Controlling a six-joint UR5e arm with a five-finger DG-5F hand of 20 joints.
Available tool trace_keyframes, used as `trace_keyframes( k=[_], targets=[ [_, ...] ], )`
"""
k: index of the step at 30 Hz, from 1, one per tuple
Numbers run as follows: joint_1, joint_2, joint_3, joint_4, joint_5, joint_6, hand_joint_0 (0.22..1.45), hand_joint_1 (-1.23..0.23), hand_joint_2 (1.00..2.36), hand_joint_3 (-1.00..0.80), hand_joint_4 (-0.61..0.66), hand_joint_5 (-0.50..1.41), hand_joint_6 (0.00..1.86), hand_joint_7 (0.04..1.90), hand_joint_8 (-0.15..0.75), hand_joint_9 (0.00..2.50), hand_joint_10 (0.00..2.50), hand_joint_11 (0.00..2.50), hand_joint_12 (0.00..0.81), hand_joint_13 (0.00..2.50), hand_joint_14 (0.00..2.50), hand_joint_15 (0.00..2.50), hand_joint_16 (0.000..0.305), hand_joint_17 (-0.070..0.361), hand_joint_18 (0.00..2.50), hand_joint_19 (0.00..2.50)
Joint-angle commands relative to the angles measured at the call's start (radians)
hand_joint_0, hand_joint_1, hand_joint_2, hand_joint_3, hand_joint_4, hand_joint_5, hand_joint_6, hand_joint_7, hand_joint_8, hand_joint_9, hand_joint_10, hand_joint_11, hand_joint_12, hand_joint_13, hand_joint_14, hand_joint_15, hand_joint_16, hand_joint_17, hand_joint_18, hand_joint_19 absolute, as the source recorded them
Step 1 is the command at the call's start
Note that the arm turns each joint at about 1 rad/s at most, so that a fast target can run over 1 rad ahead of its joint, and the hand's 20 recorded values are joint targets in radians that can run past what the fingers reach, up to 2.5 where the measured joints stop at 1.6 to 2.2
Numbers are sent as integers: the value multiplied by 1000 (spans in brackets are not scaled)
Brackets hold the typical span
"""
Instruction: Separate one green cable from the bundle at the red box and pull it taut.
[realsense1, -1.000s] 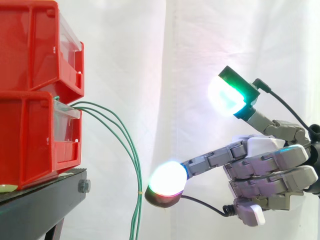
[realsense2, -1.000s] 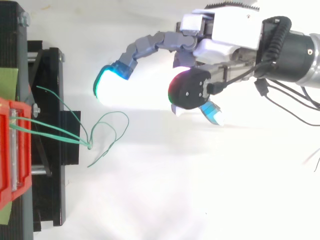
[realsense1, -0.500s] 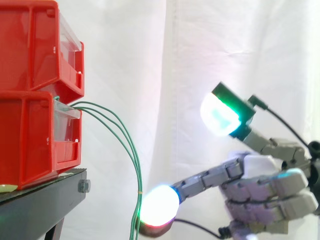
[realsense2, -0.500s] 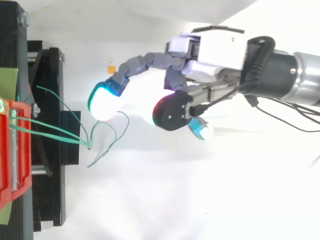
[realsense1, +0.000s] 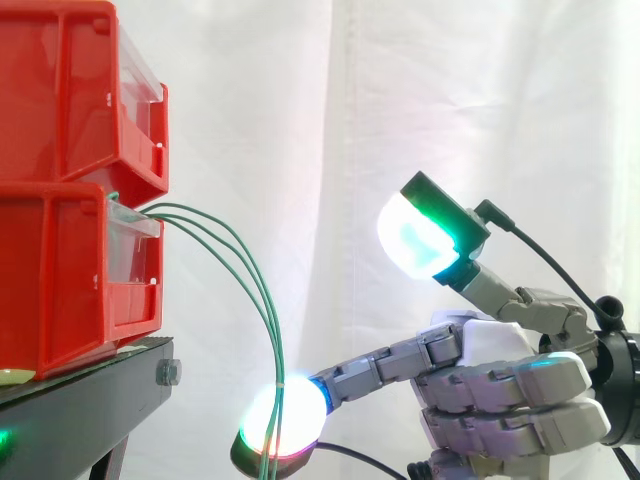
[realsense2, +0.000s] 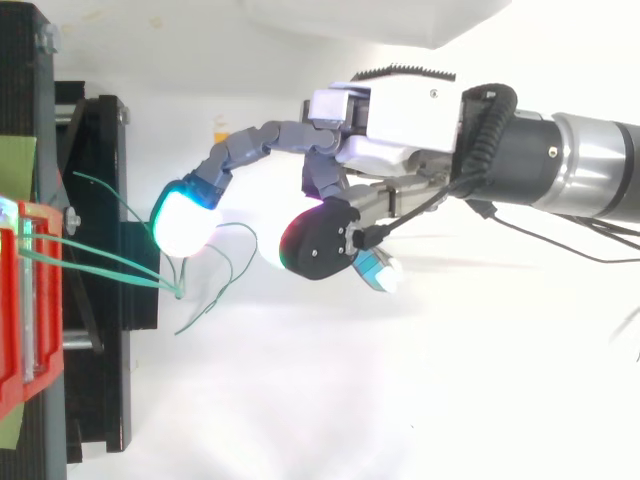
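Three thin green cables (realsense1: 245, 268) leave the lower red bin (realsense1: 60, 280) and hang down together in a curve, tied by a small yellow band (realsense1: 280, 383). From above, their loose ends loop (realsense2: 215, 265) just off the black stand (realsense2: 100, 330). My hand (realsense1: 500, 390) comes in from the right, low beside the bundle. One finger is stretched out and its glowing pad (realsense1: 285, 435) sits right at the hanging cables. The thumb pad (realsense1: 415, 240) stands raised well apart from it. The other fingers are curled into the palm (realsense2: 400, 120). No cable is pinched.
A second red bin (realsense1: 70, 90) is stacked on the lower one, both on the black stand (realsense1: 90, 400). A white curtain hangs behind. A small orange scrap (realsense2: 221, 128) lies on the white floor near the hand.
The hand has moved left toward the bins and lower. Its outstretched finger pad has gone from clear of the cables to right against them.
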Motion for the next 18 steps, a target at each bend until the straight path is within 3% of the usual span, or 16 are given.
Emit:
trace_keyframes(
  k=[1, 7, 18],
  targets=[
    [5, -1, 18, -5, 17, -4, 355, -483, 1000, -500, 365, -178, 501, 636, 416, 2089, 15, 389, 595, 2199, 17, 545, 94, 212, 2500, 141],
    [21, -1, 68, -51, 49, -38, 356, -484, 1000, -500, 360, -177, 501, 637, 416, 2092, 14, 394, 599, 2199, 17, 554, 94, 211, 2500, 150],
    [41, -1, 82, -64, 75, -35, 360, -487, 1000, -500, 358, -173, 502, 641, 408, 2101, 16, 413, 592, 2203, 17, 558, 93, 209, 2500, 147]
  ],
)
